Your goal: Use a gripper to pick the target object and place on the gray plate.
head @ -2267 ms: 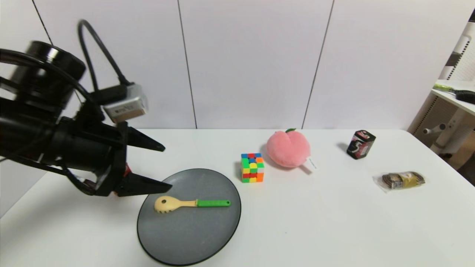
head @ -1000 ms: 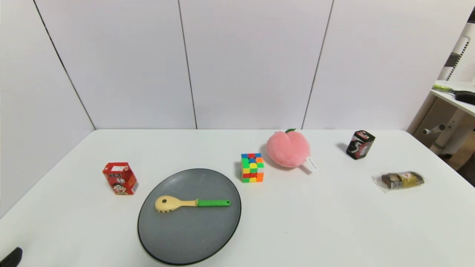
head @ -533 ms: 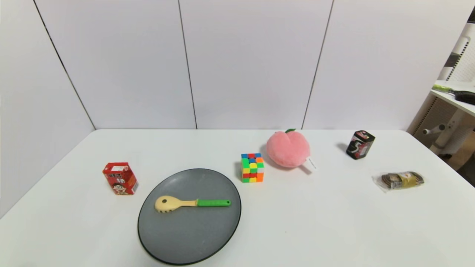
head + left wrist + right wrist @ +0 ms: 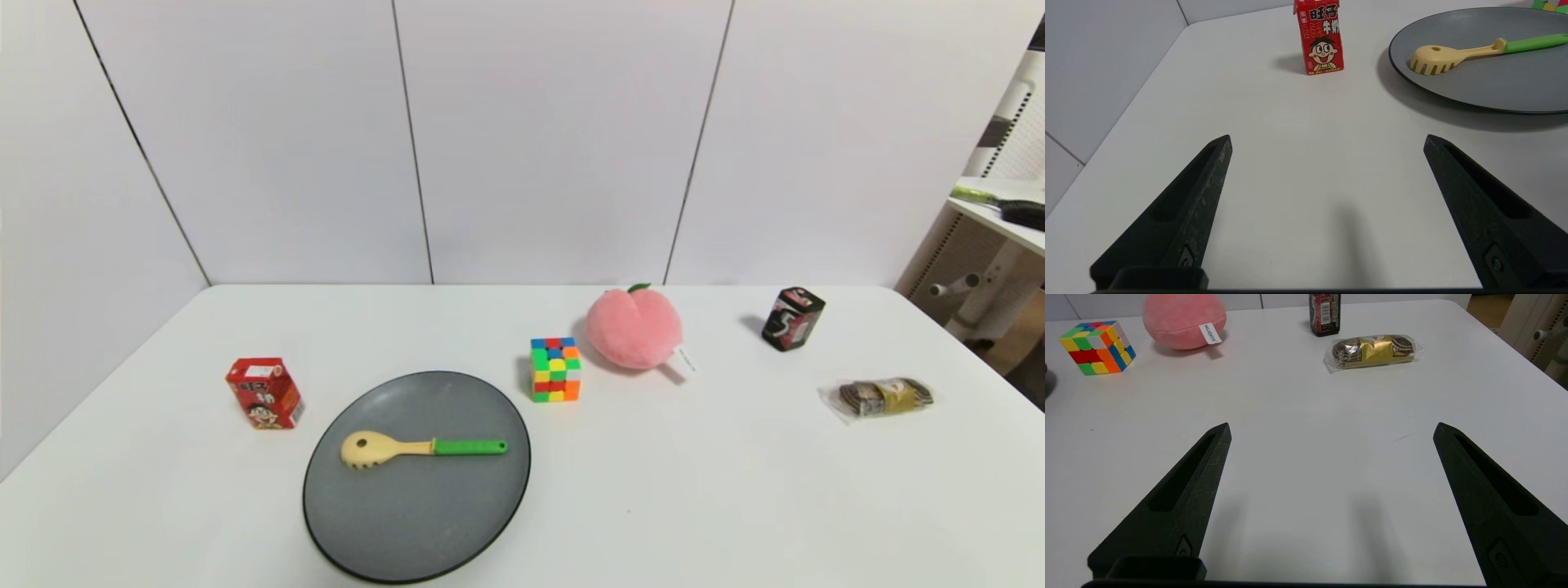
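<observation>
The pasta spoon (image 4: 420, 447), pale yellow toothed head and green handle, lies flat on the gray plate (image 4: 416, 523) at the front left of the table. It also shows in the left wrist view (image 4: 1474, 51) on the plate (image 4: 1494, 90). My left gripper (image 4: 1327, 139) is open and empty, low over bare table near the front left, short of the plate. My right gripper (image 4: 1331, 428) is open and empty over bare table at the front right. Neither gripper shows in the head view.
A red milk carton (image 4: 264, 393) stands left of the plate. A colour cube (image 4: 555, 369), a pink plush peach (image 4: 635, 327), a dark can (image 4: 793, 318) and a wrapped snack (image 4: 886, 396) sit toward the back and right.
My left arm, open above the plate's left edge 2.3 s ago, has drawn back out of the head view, uncovering the red carton. The spoon has stayed on the plate.
</observation>
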